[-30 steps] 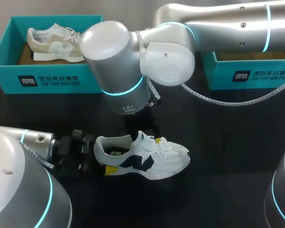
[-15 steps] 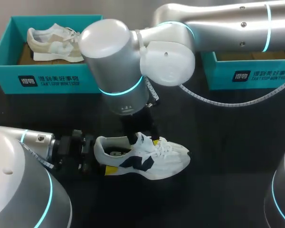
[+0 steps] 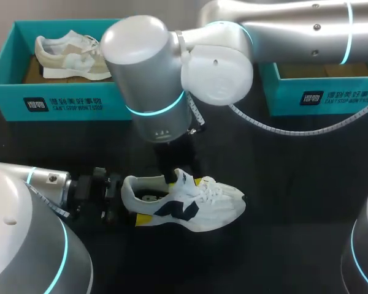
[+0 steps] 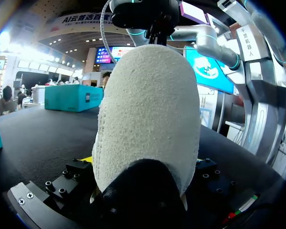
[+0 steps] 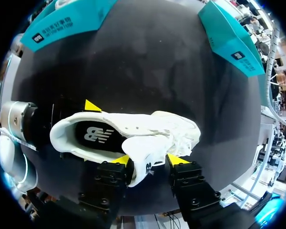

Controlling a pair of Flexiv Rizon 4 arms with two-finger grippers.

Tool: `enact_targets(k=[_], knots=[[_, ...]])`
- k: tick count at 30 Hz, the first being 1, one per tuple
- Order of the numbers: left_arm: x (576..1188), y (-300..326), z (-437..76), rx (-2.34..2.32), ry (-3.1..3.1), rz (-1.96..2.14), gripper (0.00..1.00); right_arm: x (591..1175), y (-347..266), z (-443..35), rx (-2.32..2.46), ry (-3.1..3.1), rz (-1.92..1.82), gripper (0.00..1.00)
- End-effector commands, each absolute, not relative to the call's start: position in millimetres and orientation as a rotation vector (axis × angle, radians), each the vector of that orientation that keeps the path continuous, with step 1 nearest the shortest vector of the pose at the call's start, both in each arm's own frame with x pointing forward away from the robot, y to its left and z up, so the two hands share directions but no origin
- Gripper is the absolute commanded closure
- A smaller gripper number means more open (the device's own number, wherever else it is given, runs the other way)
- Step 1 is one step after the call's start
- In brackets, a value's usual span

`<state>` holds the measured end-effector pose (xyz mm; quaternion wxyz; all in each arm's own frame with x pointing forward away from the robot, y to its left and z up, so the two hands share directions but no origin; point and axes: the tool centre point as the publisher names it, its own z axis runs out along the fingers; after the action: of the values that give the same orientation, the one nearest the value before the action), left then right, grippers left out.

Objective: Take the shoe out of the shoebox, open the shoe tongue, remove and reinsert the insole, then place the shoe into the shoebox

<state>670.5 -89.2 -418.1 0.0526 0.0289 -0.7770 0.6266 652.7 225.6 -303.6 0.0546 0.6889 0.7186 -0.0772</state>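
nearest to me, the left arm point(image 3: 24, 233) comes in low from the corner of the black table point(image 3: 294, 184). its left gripper point(image 3: 130, 201) is clamped on the heel point(image 4: 148, 109) of the white shoe point(image 3: 196, 205), 1 yellow tip on each side. from that wrist the fuzzy heel fills nearly everything ahead and hides the rest of the shoe.

the shoe lies out on the table, in neither box, heel toward the left arm and toe toward the right side. its mouth gapes and the dark insole point(image 5: 97, 135) sits inside.

over the middle of the shoe hangs the right gripper point(image 5: 149, 160), pointing straight down. its 2 yellow tips have closed in on the raised tongue point(image 5: 143, 150), 1 on each edge of it.

the right arm point(image 3: 153, 79) reaches across from the far right, and its fat grey joint blocks my view of the table behind the shoe. a grey cable point(image 3: 282, 130) droops from it.

furthest back stand 2 teal boxes, well apart. the left box point(image 3: 61, 101) holds a beige shoe point(image 3: 67, 56); the right box point(image 3: 319, 95) is partly hidden by the arm.
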Motion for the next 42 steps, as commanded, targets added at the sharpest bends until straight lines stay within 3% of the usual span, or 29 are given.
enact_targets(k=[1,3,5,6,19,37,42], knots=[[671.8,-90.0,-423.2,0.091,-2.364,1.906,1.00,647.2,225.3,-301.1,2.474,1.694,-0.190,0.70],[671.8,-90.0,-423.2,0.091,-2.364,1.906,1.00,646.8,224.5,-300.6,2.484,1.709,-0.185,0.79],[671.8,-90.0,-423.2,0.091,-2.364,1.906,1.00,646.3,223.8,-300.3,2.487,1.715,-0.192,0.98],[671.8,-90.0,-423.2,0.091,-2.364,1.906,1.00,646.1,223.1,-300.4,2.491,1.731,-0.181,1.00],[671.8,-90.0,-423.2,0.091,-2.364,1.906,1.00,640.8,177.3,-297.5,2.503,2.010,0.092,1.00],[671.8,-90.0,-423.2,0.091,-2.364,1.906,1.00,640.8,177.3,-297.5,2.503,2.010,0.092,1.00],[671.8,-90.0,-423.2,0.091,-2.364,1.906,1.00,641.5,153.5,-294.3,2.493,2.120,0.236,1.00]])
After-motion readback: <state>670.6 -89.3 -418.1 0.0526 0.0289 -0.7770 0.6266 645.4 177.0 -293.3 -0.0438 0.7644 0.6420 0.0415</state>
